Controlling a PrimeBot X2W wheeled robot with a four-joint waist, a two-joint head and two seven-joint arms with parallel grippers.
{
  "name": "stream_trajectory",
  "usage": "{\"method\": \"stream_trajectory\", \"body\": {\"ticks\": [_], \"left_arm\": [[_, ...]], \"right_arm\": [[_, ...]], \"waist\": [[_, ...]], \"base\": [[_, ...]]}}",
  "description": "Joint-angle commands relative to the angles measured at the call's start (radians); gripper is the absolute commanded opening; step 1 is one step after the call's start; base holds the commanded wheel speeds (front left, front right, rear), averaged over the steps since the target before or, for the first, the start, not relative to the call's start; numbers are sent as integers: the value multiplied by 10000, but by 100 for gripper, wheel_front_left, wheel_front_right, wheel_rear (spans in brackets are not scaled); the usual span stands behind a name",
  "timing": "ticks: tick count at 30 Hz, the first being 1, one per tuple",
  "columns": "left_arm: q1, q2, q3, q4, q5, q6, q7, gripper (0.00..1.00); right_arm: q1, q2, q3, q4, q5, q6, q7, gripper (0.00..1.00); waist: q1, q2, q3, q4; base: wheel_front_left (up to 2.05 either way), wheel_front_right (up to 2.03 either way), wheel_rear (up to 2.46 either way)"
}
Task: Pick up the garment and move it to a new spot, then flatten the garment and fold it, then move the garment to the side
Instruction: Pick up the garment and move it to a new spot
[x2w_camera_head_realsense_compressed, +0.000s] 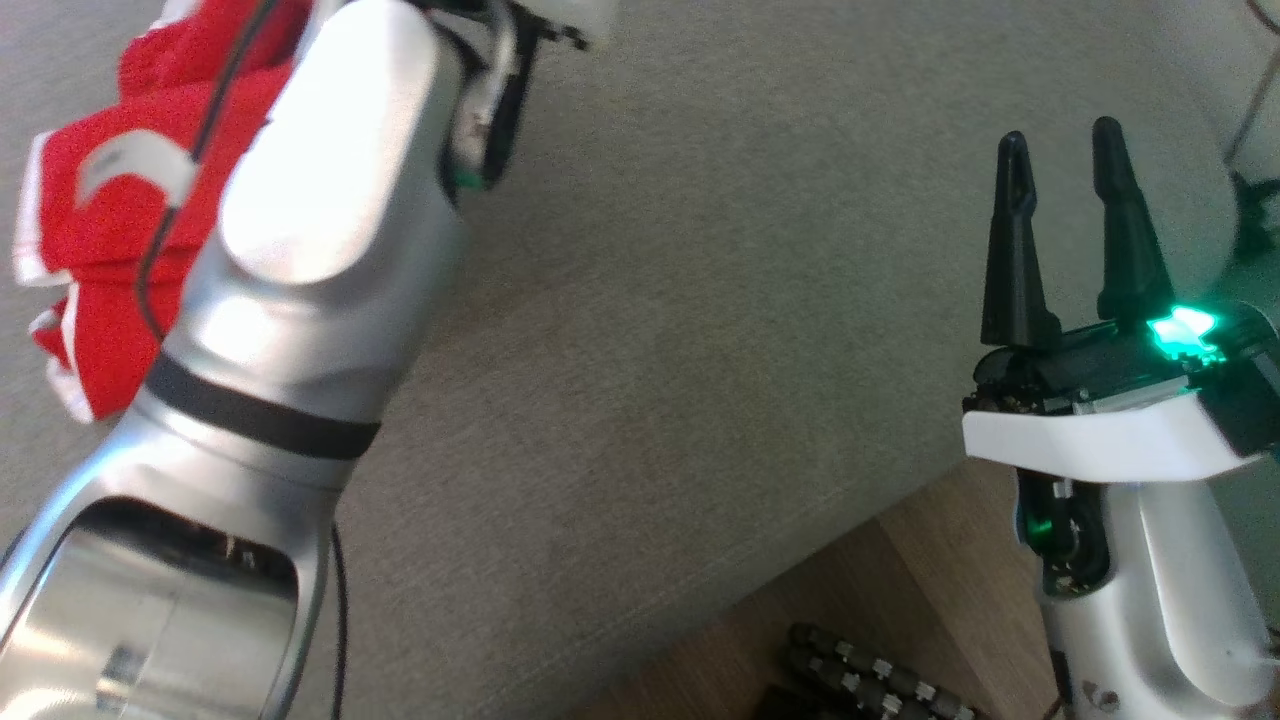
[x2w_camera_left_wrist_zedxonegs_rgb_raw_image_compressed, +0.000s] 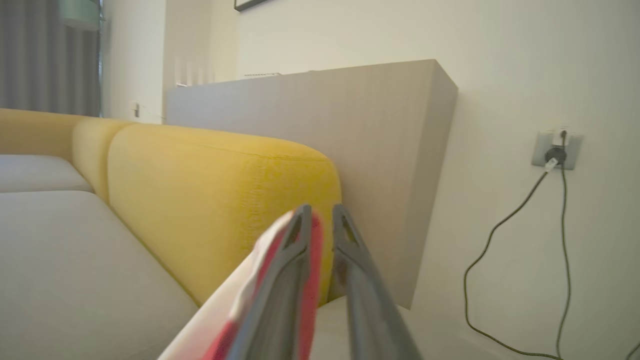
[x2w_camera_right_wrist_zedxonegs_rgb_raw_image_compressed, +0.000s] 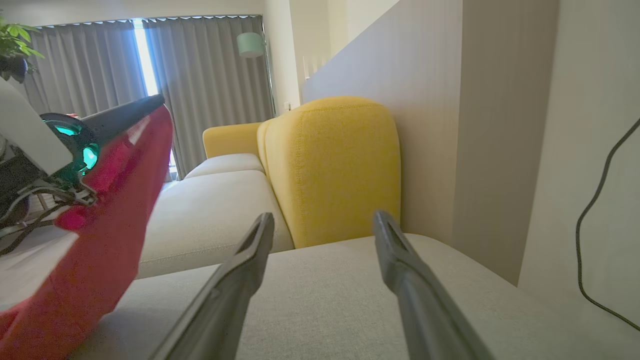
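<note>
The garment (x2w_camera_head_realsense_compressed: 100, 230) is red with white trim and bunches at the upper left, partly hidden behind my silver left forearm (x2w_camera_head_realsense_compressed: 320, 200). In the left wrist view, red and white cloth of the garment (x2w_camera_left_wrist_zedxonegs_rgb_raw_image_compressed: 312, 290) sits between the two fingers and drapes over the left one. My left gripper (x2w_camera_left_wrist_zedxonegs_rgb_raw_image_compressed: 320, 210) is nearly closed on it, above the grey seat. The right wrist view shows the garment (x2w_camera_right_wrist_zedxonegs_rgb_raw_image_compressed: 110, 225) hanging from that gripper down to the cushion. My right gripper (x2w_camera_head_realsense_compressed: 1060, 140) stands open and empty at the right, just above the seat (x2w_camera_right_wrist_zedxonegs_rgb_raw_image_compressed: 322, 220).
The grey sofa seat (x2w_camera_head_realsense_compressed: 700, 300) spreads between the arms, its front edge meeting wooden floor (x2w_camera_head_realsense_compressed: 950, 580) at the lower right. A yellow backrest (x2w_camera_right_wrist_zedxonegs_rgb_raw_image_compressed: 335, 165) and a wooden panel (x2w_camera_left_wrist_zedxonegs_rgb_raw_image_compressed: 375, 125) stand behind. A cable runs from a wall socket (x2w_camera_left_wrist_zedxonegs_rgb_raw_image_compressed: 555, 150).
</note>
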Motion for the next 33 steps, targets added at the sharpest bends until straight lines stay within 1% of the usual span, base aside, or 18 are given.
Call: {"method": "stream_trajectory", "body": {"ticks": [1, 2, 4, 6, 8, 10, 13, 14, 15, 19, 21, 25, 28, 31, 33], "left_arm": [[-602, 138, -408, -75, -435, 157, -104, 79], [-652, 138, -835, 104, -704, 108, -117, 100], [-740, 137, -1707, 520, -1125, -34, -71, 100], [-835, 137, -2276, 795, -1463, -30, -91, 100], [-911, 137, -2571, 1048, -1736, 46, -126, 100], [-1000, 137, -2593, 1273, -1917, 197, -167, 100], [-1101, 141, -2273, 1394, -1918, 374, -200, 100], [-1101, 141, -2273, 1394, -1918, 374, -200, 100], [-1075, 185, -2054, 1288, -1834, 430, -203, 100], [-348, 686, -1118, 660, -1545, 551, -207, 100], [306, 948, -562, 292, -1626, 525, -207, 100], [1708, 1645, 164, -618, -1411, 411, -208, 100], [2963, 2195, 614, -1226, -1108, 539, -209, 100], [4506, 2352, 987, -1873, -946, 685, -209, 100], [5559, 2305, 1279, -2333, -903, 746, -209, 100]], "right_arm": [[-217, -57, 268, -294, 111, -7, -60, 100], [-215, -57, 302, -293, 147, -7, -60, 100], [-185, -57, 329, -278, 205, -7, -60, 100], [-153, -57, 342, -263, 231, -7, -60, 100], [-111, -57, 284, -260, 228, -7, -60, 100], [-85, -57, 202, -240, 187, -7, -60, 100], [-62, -57, 62, -222, 27, -7, -60, 100], [-62, -57, 62, -222, 27, -7, -60, 100], [-51, -57, -12, -215, -40, -7, -60, 100], [65, -57, -331, -139, -370, -7, -61, 100], [153, -57, -401, -71, -698, -7, -61, 100], [362, -57, -572, 90, -1257, -7, -61, 100], [537, -57, -716, 197, -1547, -7, -61, 100], [796, -57, -928, 339, -1750, -7, -61, 100], [937, -57, -1024, 389, -1847, -7, -61, 100]], "waist": [[-1, 0, 191, -388], [-1, 0, 205, -438], [-1, 0, 211, -475], [-1, 0, 208, -465], [-1, 0, 179, -366], [-1, 0, 103, -187], [-1, 0, -110, 226], [-1, 0, -110, 226], [-1, 0, -206, 405], [-1, 0, -717, 1264], [-1, 0, -999, 1726], [-1, 0, -1484, 2683], [-1, 0, -1834, 3324], [-1, 0, -2152, 3911], [-1, 0, -2296, 4209]], "base": [[0, 0, 0], [0, 0, 0], [0, 0, 0], [0, 0, 0], [0, 0, 0], [0, 0, 0], [0, 0, 0], [0, 0, 0], [0, 0, 0], [0, 0, 0], [0, 0, 0], [0, 0, 0], [0, 0, 0], [0, 0, 0], [0, 0, 0]]}}
